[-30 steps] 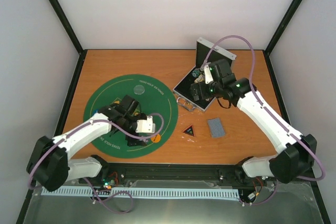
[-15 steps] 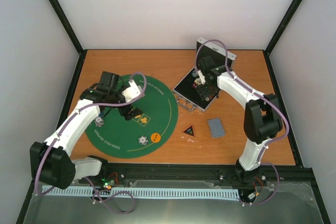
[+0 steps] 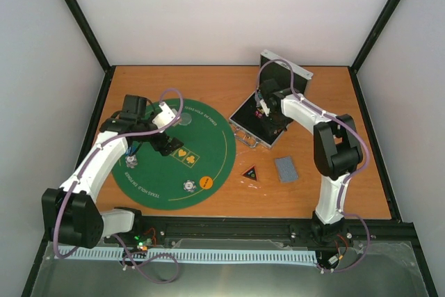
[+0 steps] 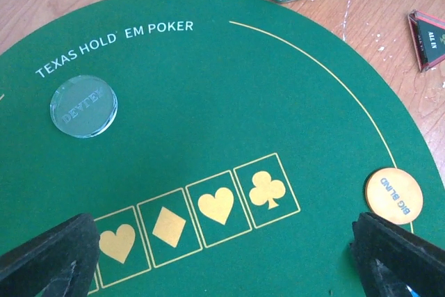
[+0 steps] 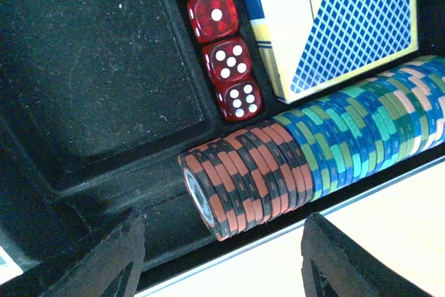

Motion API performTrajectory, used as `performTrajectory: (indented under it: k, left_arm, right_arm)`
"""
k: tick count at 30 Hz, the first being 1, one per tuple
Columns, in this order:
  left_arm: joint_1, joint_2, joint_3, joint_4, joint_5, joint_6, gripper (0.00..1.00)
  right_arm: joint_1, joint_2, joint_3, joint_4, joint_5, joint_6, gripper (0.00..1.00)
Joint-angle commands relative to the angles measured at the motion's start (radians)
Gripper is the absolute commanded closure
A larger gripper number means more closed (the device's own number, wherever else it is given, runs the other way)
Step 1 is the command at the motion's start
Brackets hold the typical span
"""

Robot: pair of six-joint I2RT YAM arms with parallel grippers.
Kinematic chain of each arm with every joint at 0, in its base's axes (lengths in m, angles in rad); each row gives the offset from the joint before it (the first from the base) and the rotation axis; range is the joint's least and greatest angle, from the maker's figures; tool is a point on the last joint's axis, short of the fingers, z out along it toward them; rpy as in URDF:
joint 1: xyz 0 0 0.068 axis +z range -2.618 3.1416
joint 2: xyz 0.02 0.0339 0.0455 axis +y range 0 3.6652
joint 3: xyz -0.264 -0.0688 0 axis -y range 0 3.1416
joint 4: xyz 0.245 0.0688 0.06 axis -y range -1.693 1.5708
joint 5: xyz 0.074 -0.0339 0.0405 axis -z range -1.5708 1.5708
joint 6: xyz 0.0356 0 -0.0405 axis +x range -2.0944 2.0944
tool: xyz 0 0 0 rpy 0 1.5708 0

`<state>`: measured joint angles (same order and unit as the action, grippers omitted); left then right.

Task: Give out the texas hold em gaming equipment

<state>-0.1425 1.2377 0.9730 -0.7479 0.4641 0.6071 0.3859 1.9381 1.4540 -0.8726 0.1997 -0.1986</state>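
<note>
The left gripper (image 3: 167, 145) is drawing back from the 5 o'clock part of the green mat (image 3: 215, 137), beside the orange disc (image 3: 206, 182), to near the mat's centre. Its elbow is swinging out over the mat's 10 o'clock rim. This is uncovering a striped chip (image 3: 188, 185) at 6 o'clock, just beside the orange disc, and a second striped chip (image 3: 131, 162) at 9 o'clock. The clear disc (image 3: 186, 120), hidden half a second ago, is showing again at 12 o'clock. The right arm is lowering its gripper into the metal case. The right gripper (image 3: 267, 110) is shifting slightly toward 4 o'clock inside the metal case (image 3: 247, 135).
</note>
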Motion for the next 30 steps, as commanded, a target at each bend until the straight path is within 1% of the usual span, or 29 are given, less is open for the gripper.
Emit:
performTrajectory:
  k: [1, 4, 10, 17, 21, 27, 30]
  left_arm:
    - [0.009, 0.02, 0.001, 0.031, 0.02, -0.023, 0.0]
    - [0.01, 0.03, 0.012, 0.026, 0.021, -0.024, 0.0]
    - [0.009, 0.039, 0.008, 0.022, 0.021, -0.02, 0.0]
    - [0.009, 0.053, 0.009, 0.024, 0.026, -0.021, 0.0]
    - [0.009, 0.066, 0.011, 0.028, 0.034, -0.024, 0.0]
    - [0.009, 0.07, 0.005, 0.023, 0.046, -0.015, 0.0]
    - [0.009, 0.074, 0.001, 0.021, 0.051, -0.014, 0.0]
  right_arm:
    - [-0.003, 0.029, -0.001, 0.026, 0.035, -0.033, 0.39]
    - [-0.002, 0.06, 0.013, 0.02, 0.055, -0.043, 0.4]
    - [-0.001, 0.081, 0.012, 0.03, 0.021, -0.055, 0.42]
    - [0.021, 0.048, -0.035, 0.035, -0.026, -0.062, 0.47]
    - [0.045, 0.027, -0.06, 0.063, -0.006, -0.082, 0.5]
    - [0.05, 0.011, -0.053, 0.07, 0.006, -0.087, 0.5]
    - [0.05, -0.001, -0.055, 0.081, 0.043, -0.086, 0.49]
